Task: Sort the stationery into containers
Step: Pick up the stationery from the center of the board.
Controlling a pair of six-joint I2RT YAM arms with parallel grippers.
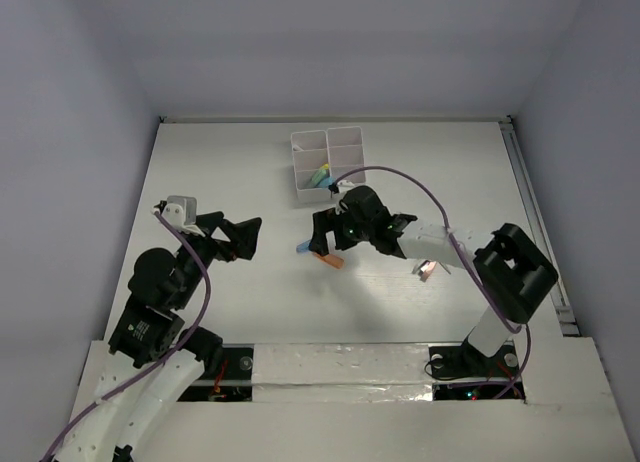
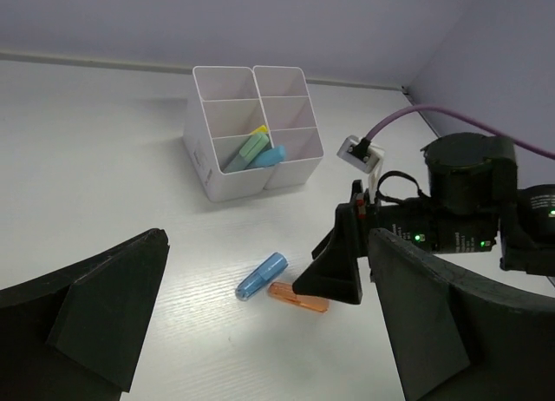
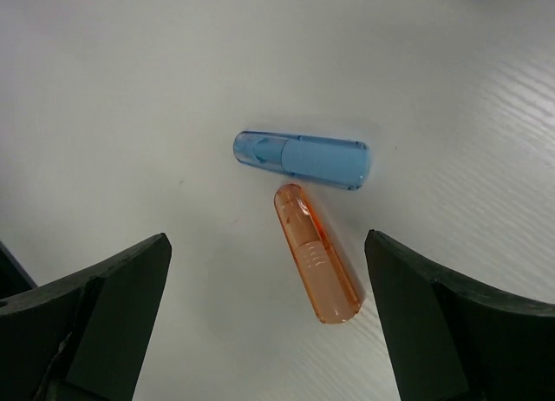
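White table [image 1: 230,182], matte, faintly grained. Toward its far side, white organizer [image 2: 198,149]: six square open cells, two by three.

Right gripper [image 3: 267,245] spread wide, empty, poised over two loose markers. Left gripper [image 2: 269,240] equally wide, holding nothing, well off to the left of them.

Blue marker [image 3: 303,160] flat on the table, translucent at one end, just beyond the right fingertips. Orange marker [image 3: 316,255] clear-bodied, one tip touching or just beside the blue, lying between the right jaws, nearer one finger.

In the organizer's nearest row, pale-green marker [image 2: 247,149] and second blue marker [image 2: 270,155] leaning, yellow tip [image 2: 259,129] behind; exact cells hard to tell. Lower ends hidden by the walls.
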